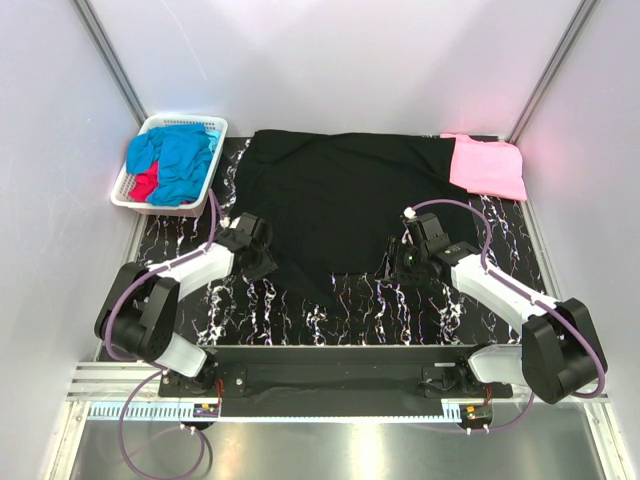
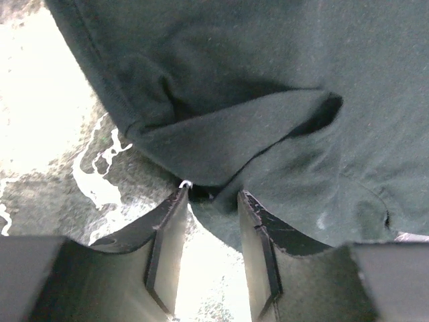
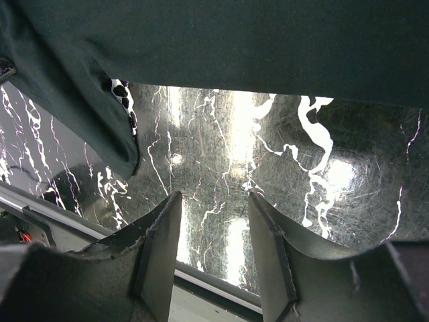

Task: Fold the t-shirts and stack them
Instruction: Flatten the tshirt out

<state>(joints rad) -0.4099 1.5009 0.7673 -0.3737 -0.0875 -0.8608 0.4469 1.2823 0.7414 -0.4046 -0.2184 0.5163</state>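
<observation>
While the large black cloth t-shirt [image 1: 345,195] lies spread on the dark marbled table [image 1: 400,322], left gripper [image 2: 210,196] and right gripper [image 3: 214,201] sit open, empty, by its near hem; folding looks barely begun, next needs both pinching that edge

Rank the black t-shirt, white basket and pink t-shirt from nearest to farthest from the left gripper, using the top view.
1. black t-shirt, right at the left gripper.
2. white basket, far left corner.
3. pink t-shirt, far right corner.
</observation>
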